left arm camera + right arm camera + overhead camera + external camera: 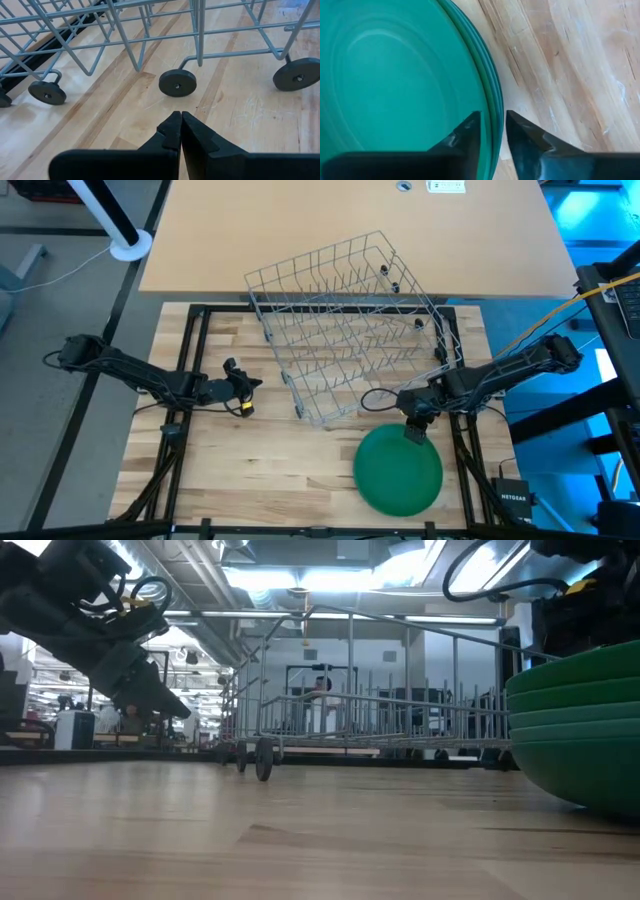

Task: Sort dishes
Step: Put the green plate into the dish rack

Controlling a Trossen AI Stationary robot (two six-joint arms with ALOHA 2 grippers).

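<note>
A stack of dark-green plates (398, 472) lies on the wooden table near its front right, resting on its underside; it also shows in the low view (580, 730). My right gripper (414, 432) is at the stack's far rim, fingers pointing down and a little apart. In the right wrist view (493, 125) one finger is over the top plate's inside and the other is just outside the rim (492, 100). My left gripper (250, 385) is shut and empty, above the table left of the silver wire rack (350, 320). My right gripper has its fingers on either side of the stack's far rim (494, 117), coming from above. I cannot tell whether either finger touches the plates. The stack lies flat on the table.
The wire rack stands slanted at the table's far middle, on round dark feet (177, 82), close in front of my left gripper (180, 120). Bare wood lies in front of the rack and left of the plates. A black frame edges the table.
</note>
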